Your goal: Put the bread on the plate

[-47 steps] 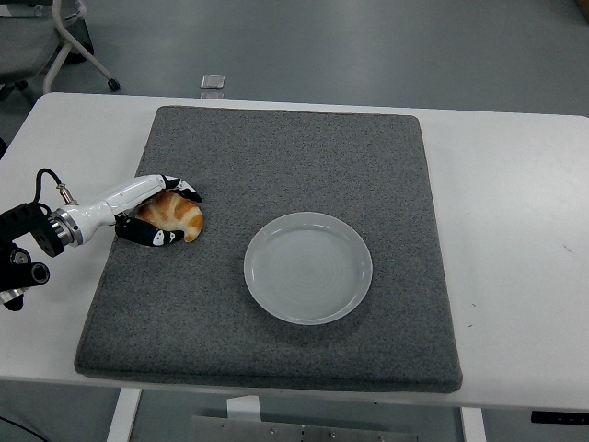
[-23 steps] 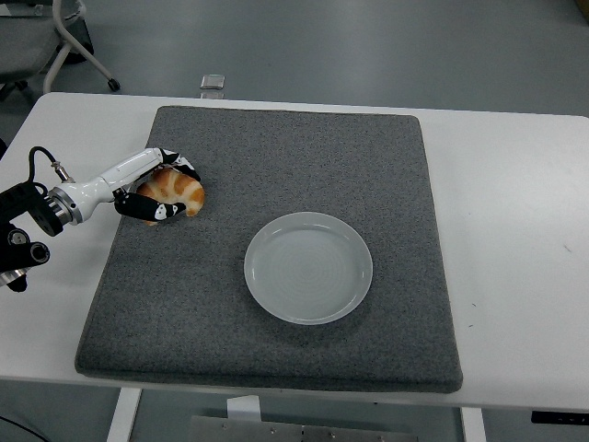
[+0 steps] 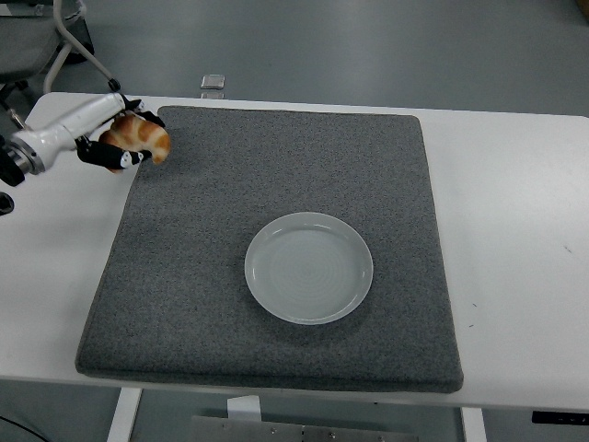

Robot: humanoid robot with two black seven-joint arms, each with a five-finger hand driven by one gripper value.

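A golden-brown croissant-shaped bread [image 3: 140,138] is held in my left hand [image 3: 120,140], whose black fingers are curled around it. The hand is lifted above the far left corner of the grey mat [image 3: 276,184]. A pale round plate [image 3: 308,267] lies on the mat, right of centre and towards the near side, well away from the hand, with nothing on it. The white forearm comes in from the upper left edge. My right arm does not show.
The grey mat covers most of the white table [image 3: 515,230]. A small grey object [image 3: 213,83] lies on the floor beyond the table's far edge. An office chair base [image 3: 64,41] stands at the top left.
My left hand has lifted the bread off the mat and carried it up and to the far left, from the mat's left middle to above its far left corner.
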